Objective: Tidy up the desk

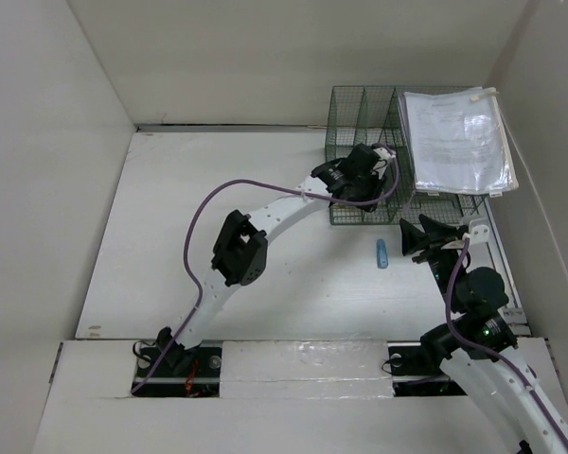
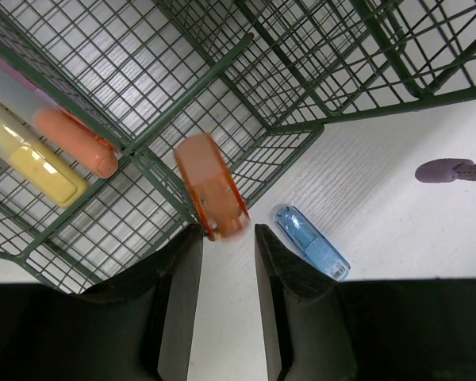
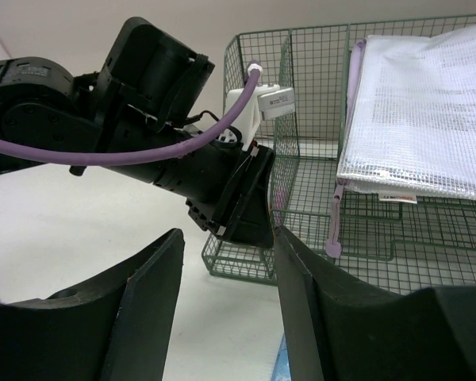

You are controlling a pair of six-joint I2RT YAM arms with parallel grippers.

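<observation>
The white desk (image 1: 151,218) holds a dark green wire organizer (image 1: 360,109) at the back right. My left gripper (image 1: 358,189) hangs over the organizer's front edge. In the left wrist view the left gripper (image 2: 226,232) is open. A blurred orange oblong object (image 2: 210,190) sits just beyond its fingertips, over the organizer's front wall (image 2: 163,178). A blue pen-like item (image 1: 382,253) lies on the desk beside the organizer and also shows in the left wrist view (image 2: 309,242). My right gripper (image 1: 418,236) is open and empty just right of it, as the right wrist view (image 3: 228,238) shows.
A yellow marker (image 2: 40,163) and an orange marker (image 2: 75,143) lie in an organizer compartment. A clear mesh pouch of papers (image 1: 454,142) rests on the organizer's right side, its purple zipper pull (image 2: 452,171) hanging. White walls bound the desk.
</observation>
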